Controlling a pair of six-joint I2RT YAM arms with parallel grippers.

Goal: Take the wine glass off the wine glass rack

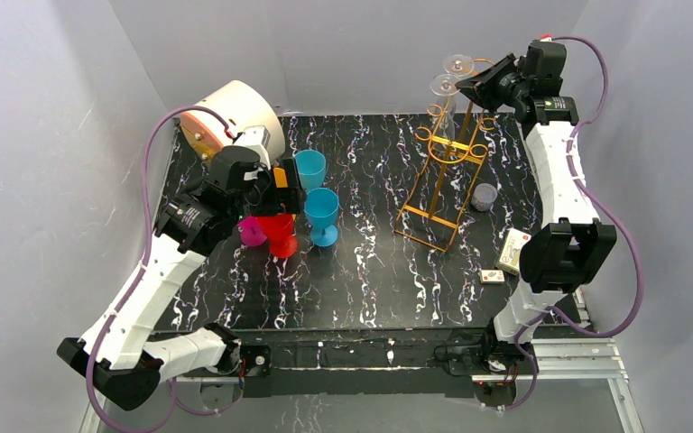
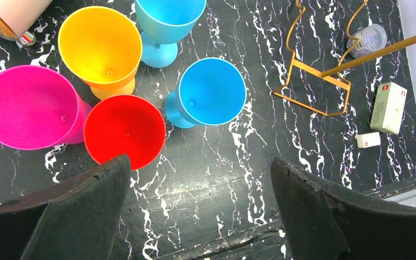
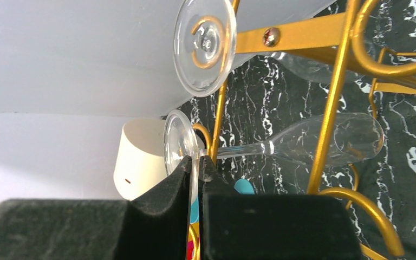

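glass thin, light, slick, brittle. wine glass [image 3: 292, 146] hangs on wine glass rack [image 3: 303, 33]. right gripper [image 3: 195, 172] pinches foot rim; hold gently, slip likely. left gripper [image 2: 200, 165] spread, empty.

Second glass [image 3: 205, 46] hangs just beside wine glass [image 3: 357, 142]; wine glass rack [image 3: 292, 35] wires crowd both. Plastic cups [image 1: 322, 209] block left; table [image 1: 370, 271] centre, near strip open.

A lab test booth: plain white walls [image 1: 45, 135] boxing in a black marbled tabletop [image 1: 370, 271]
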